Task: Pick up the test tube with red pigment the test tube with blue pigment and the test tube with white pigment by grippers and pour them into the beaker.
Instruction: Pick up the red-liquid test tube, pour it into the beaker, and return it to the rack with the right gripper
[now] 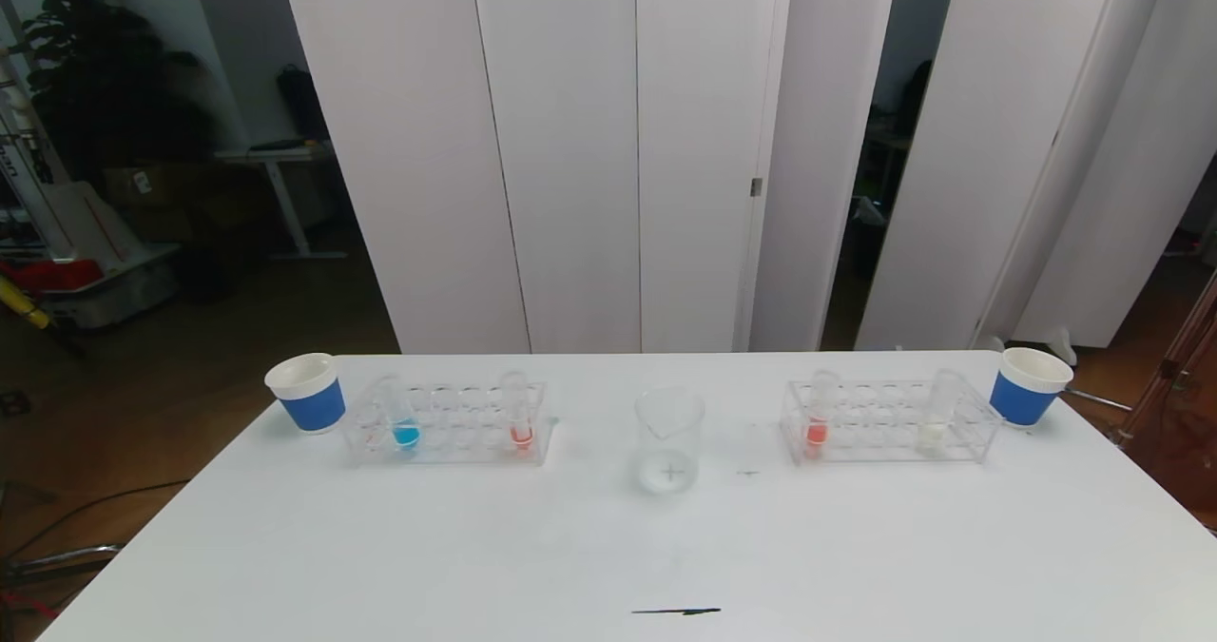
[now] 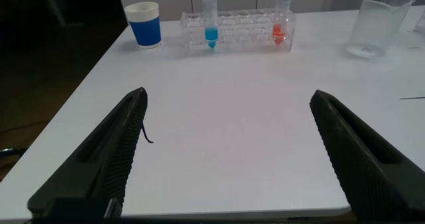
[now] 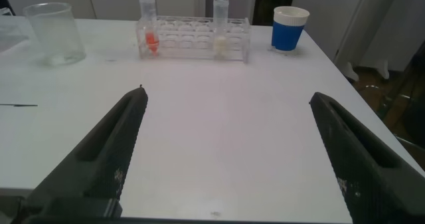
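Both pincers, left pincer and right pincer, hover agape above table.

Behind the white surface stand tall white folding panels. At the left, a dark leafy plant and a small desk stand on the brown floor.
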You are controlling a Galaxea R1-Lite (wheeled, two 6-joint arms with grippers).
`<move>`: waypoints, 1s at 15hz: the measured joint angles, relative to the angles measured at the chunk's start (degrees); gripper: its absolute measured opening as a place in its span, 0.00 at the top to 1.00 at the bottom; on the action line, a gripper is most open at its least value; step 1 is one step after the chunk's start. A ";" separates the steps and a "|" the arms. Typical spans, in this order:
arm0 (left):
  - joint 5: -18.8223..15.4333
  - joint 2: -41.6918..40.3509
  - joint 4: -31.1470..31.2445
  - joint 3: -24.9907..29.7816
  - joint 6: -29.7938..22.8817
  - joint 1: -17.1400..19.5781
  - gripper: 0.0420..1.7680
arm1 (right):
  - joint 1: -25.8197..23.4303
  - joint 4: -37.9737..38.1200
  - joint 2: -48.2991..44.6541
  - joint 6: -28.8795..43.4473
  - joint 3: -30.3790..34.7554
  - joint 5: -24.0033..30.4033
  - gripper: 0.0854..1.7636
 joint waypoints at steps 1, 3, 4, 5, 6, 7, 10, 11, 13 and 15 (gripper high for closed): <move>0.02 0.00 0.00 0.00 0.00 0.00 0.01 | 0.00 -0.02 0.00 0.05 0.00 0.00 0.01; 0.00 0.00 0.00 0.00 0.00 0.00 0.01 | 0.00 -0.09 0.00 0.05 0.00 -0.02 0.01; 0.00 0.00 0.00 0.00 0.00 0.00 0.01 | 0.00 -0.09 0.00 0.07 0.00 -0.02 0.01; 0.00 0.00 0.00 0.00 0.00 0.00 0.01 | 0.00 -0.09 0.00 0.05 0.00 -0.02 0.01; 0.00 0.00 0.00 0.00 0.00 0.00 0.01 | 0.00 -0.11 0.00 0.07 0.00 -0.02 0.01; 0.00 0.00 0.00 0.00 0.00 0.00 0.01 | 0.00 -0.09 0.00 0.07 0.00 0.00 0.01; 0.00 0.00 0.00 0.00 0.00 0.02 0.01 | 0.00 -0.11 0.00 0.05 0.00 -0.02 0.01; 0.00 0.00 0.00 0.00 0.00 0.02 0.01 | 0.00 -0.11 0.00 0.07 0.00 0.00 0.01; 0.00 0.00 0.00 0.00 0.00 0.02 0.01 | 0.02 -0.11 0.00 0.07 0.00 -0.02 0.01; 0.00 0.00 0.00 0.00 0.00 0.00 0.01 | 0.07 -0.11 0.00 0.05 0.00 0.00 0.01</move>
